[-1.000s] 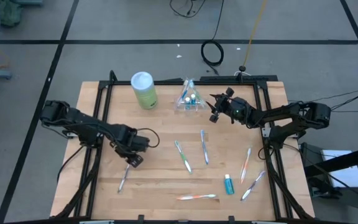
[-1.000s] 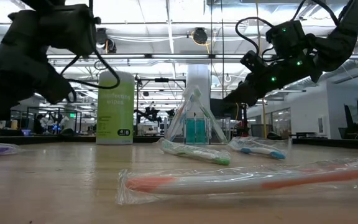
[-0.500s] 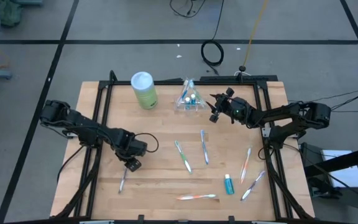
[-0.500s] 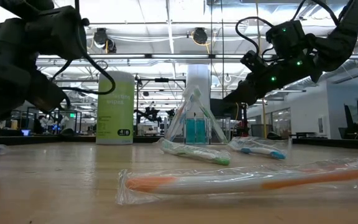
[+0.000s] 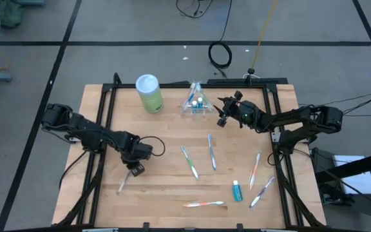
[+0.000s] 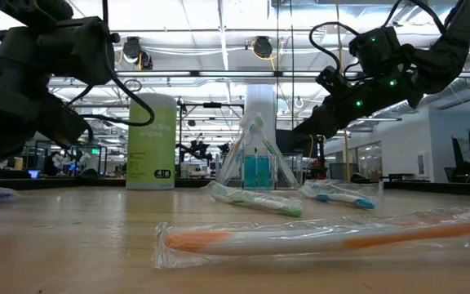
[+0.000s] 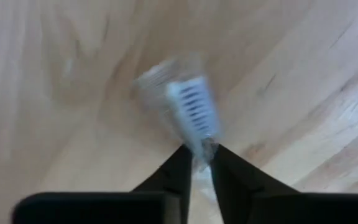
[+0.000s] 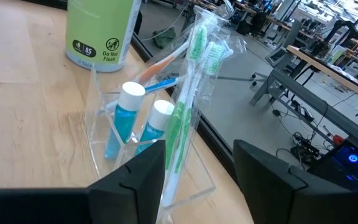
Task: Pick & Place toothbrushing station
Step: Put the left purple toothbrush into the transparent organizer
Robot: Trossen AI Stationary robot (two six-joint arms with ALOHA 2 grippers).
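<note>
Since a second ago, left gripper point(image 5: 133, 170) has closed on the wrapped brush point(image 7: 190, 112) at the wooden table's point(image 5: 166, 193) left front. Right gripper point(image 8: 199, 163) waits open just before the clear stand point(image 5: 196, 102) holding tubes point(image 8: 118, 118). Loose brushes point(image 5: 189, 161) lie between. Green canister point(image 5: 149, 93) stands behind; open workshop beyond.

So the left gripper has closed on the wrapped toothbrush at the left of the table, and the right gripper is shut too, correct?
Not quite. The left gripper has closed on the wrapped toothbrush, but the right gripper is open; the right wrist view shows its fingers spread before the clear holder.
</note>
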